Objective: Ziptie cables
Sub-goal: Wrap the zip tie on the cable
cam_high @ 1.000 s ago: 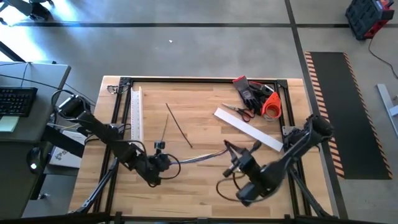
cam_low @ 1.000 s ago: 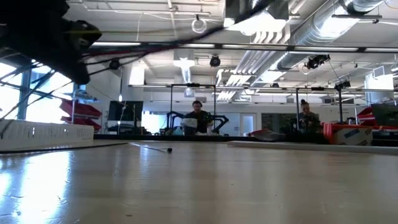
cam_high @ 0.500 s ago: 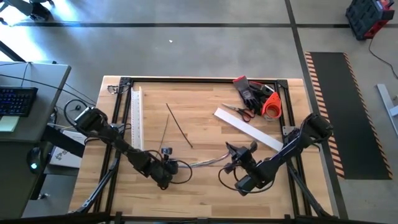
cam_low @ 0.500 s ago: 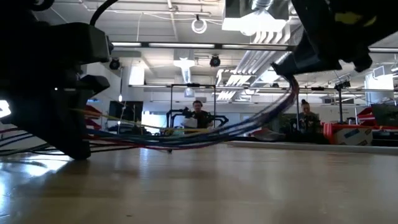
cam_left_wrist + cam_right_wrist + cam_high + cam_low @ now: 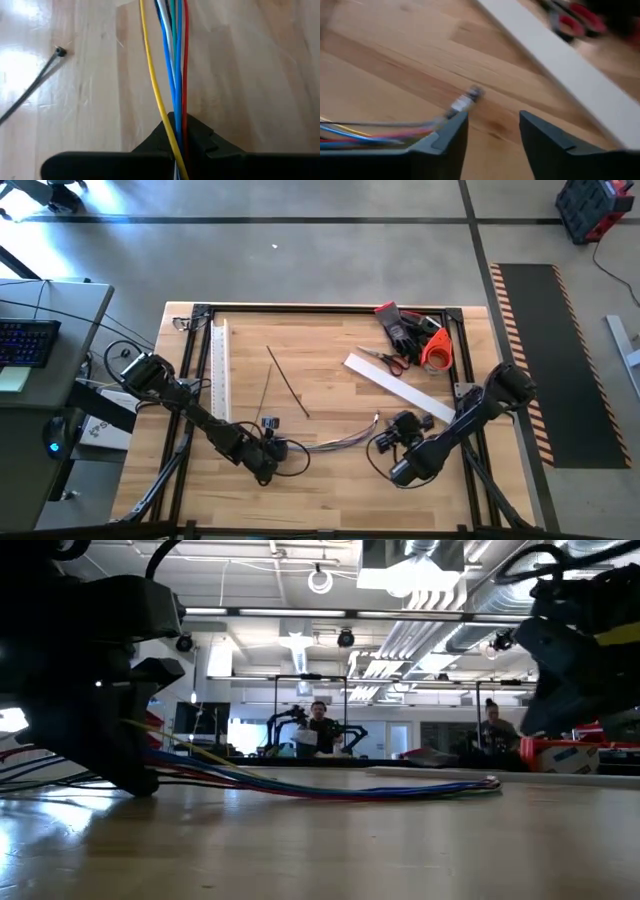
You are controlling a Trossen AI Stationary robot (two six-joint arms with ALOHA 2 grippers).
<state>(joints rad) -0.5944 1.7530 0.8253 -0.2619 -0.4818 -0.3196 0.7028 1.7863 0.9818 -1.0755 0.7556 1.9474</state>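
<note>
So the cables, a limp bunch of thin blue, red, yellow and grey wires, lie flat on the wooden table, sagging in a shallow curve just in front of the two thin dark zipties. Left gripper is clamped on one end. Right gripper sits by the far tip with its fingers apart, holding nothing.
</note>
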